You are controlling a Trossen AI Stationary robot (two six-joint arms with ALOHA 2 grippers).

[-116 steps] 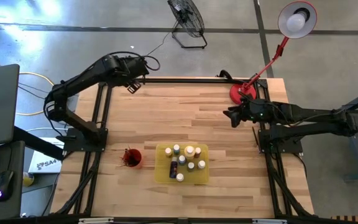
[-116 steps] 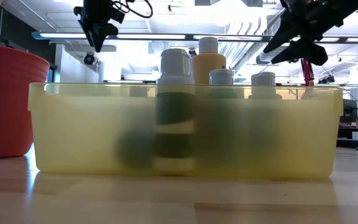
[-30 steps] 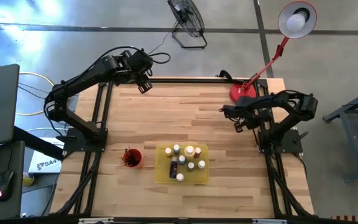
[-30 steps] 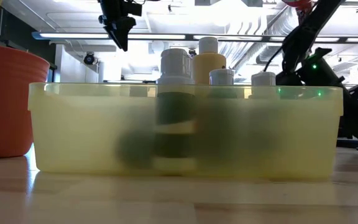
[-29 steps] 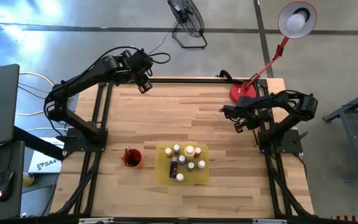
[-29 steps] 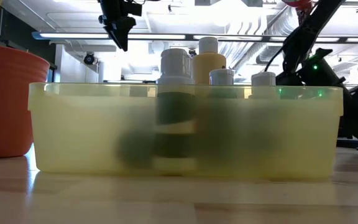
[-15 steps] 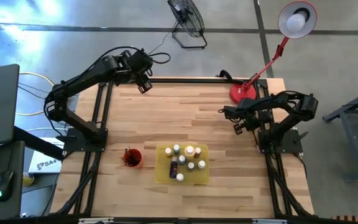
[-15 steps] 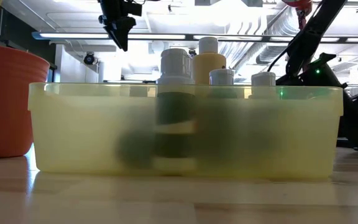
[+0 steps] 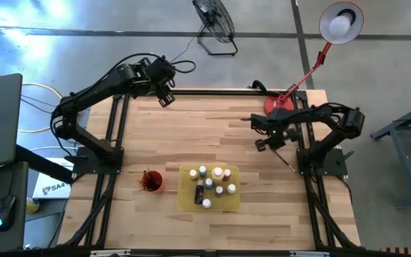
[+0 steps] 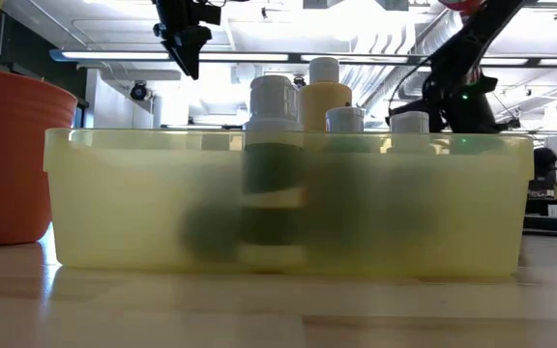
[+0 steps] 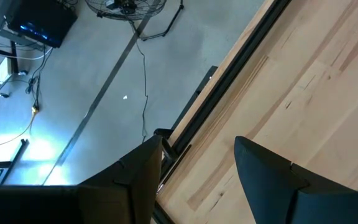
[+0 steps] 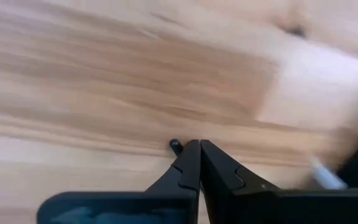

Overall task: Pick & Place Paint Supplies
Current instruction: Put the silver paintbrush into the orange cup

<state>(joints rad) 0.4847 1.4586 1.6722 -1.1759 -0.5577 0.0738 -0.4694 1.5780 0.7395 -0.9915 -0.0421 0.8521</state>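
A flat yellow tray (image 9: 190,198) near the table's front holds several small paint bottles (image 9: 217,173) with pale caps, standing upright; in the low view their caps (image 10: 273,95) rise above the tray's rim (image 10: 288,135). Thin dark paintbrushes stand in the red cup (image 9: 151,181) left of the tray. My right gripper (image 9: 260,144) is shut and points steeply down over bare wood at the table's right, far from the tray; its tips (image 12: 196,148) hold a thin dark paintbrush. My left gripper (image 11: 197,168) hangs open, high over the table's far left edge.
A red lamp base (image 9: 277,106) stands at the far right corner, just beyond my right gripper. A thin dark paintbrush is held in my right gripper. Bare wood stretches between the two arms and the tray. The red cup (image 10: 8,155) stands beside the tray's left end.
My right gripper has tipped further down and swung a little toward the table's left, and is now shut. The tray, bottles and cup have not moved.
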